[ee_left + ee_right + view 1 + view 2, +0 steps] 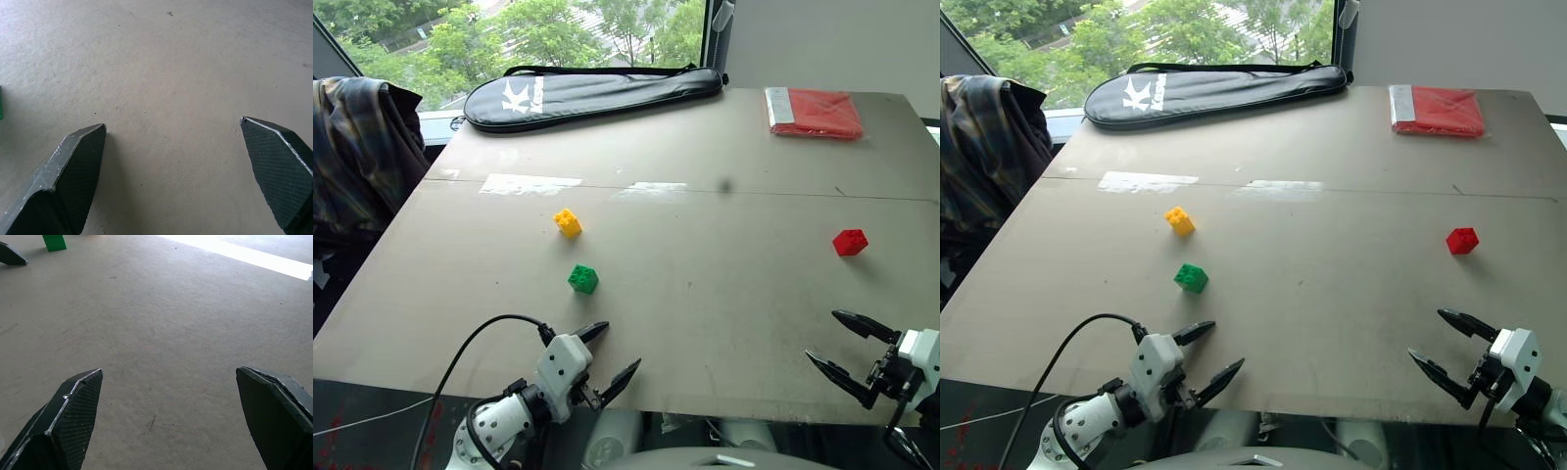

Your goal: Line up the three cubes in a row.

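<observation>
Left claw (615, 352): fingers spread wide, empty, low over near edge of worktop (705, 294). Right claw (847, 346): fingers likewise apart, empty, at near right edge. Green cube (583, 279) on worktop just beyond left claw, not touching. Yellow cube (568, 223) near it, farther back and slightly left. Red cube (850, 242) well apart, on right side, beyond right claw. Red folded packet (813, 113) at far right corner; black racket bag (592, 95) along far edge.
</observation>
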Robot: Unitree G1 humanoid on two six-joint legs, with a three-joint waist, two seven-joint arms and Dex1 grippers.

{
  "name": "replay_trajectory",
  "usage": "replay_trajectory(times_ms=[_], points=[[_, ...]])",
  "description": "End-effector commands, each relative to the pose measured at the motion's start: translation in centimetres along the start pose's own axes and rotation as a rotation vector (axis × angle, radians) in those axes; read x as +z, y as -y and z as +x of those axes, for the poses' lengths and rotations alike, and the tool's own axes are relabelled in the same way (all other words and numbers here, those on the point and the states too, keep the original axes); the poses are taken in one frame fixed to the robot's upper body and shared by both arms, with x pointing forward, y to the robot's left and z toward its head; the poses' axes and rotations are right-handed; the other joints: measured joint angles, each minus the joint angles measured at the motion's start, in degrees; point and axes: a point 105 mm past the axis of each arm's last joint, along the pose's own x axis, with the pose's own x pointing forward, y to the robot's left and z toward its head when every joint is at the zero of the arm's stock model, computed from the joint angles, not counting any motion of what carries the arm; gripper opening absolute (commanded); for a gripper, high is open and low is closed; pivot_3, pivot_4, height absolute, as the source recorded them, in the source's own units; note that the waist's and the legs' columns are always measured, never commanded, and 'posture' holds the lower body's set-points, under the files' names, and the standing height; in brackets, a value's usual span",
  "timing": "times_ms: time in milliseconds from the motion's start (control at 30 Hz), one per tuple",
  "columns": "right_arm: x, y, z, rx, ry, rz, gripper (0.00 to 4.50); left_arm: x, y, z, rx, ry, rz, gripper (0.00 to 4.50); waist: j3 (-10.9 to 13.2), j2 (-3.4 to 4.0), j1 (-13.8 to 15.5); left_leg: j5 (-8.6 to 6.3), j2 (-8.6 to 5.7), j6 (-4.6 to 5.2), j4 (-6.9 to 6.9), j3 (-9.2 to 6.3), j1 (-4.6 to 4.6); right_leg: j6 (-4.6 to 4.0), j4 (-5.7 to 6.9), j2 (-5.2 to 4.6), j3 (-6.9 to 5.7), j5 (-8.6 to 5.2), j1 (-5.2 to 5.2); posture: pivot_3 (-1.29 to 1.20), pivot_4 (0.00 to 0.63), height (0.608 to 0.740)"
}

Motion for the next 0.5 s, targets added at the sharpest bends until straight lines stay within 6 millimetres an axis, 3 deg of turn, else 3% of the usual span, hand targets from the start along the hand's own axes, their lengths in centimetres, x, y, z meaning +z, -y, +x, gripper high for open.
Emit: replay_trajectory(times_ms=[33, 233, 500], points=[[0.7, 0.3, -0.2, -0.008, 0.004, -0.032, 4.50, 0.9, -0.3, 0.4, 0.015, 0.037, -0.031, 4.49, 0.00, 0.00, 0.01, 0.00, 0.00, 0.00, 0.00, 0.00, 0.00, 0.00, 0.00, 0.00, 0.00, 0.00, 0.00, 0.00, 0.150, 0.700], [-0.3, -0.3, 0.3, -0.021, -0.009, -0.007, 4.50, 2.6, -1.4, 0.6, 0.014, 0.079, -0.069, 4.49, -0.02, 0.02, 0.01, 0.00, 0.00, 0.00, 0.03, -0.04, 0.01, 0.02, 0.05, 0.03, -0.02, 0.01, 0.00, 0.00, 0.150, 0.700], [-0.9, -0.5, -0.2, -0.033, -0.020, 0.003, 4.50, 2.3, -2.3, 0.7, -0.009, 0.064, -0.055, 4.49, -0.03, 0.03, -0.06, 0.00, 0.00, 0.00, 0.03, 0.03, 0.01, -0.06, 0.05, 0.02, 0.04, 0.05, -0.01, 0.00, 0.150, 0.700]])
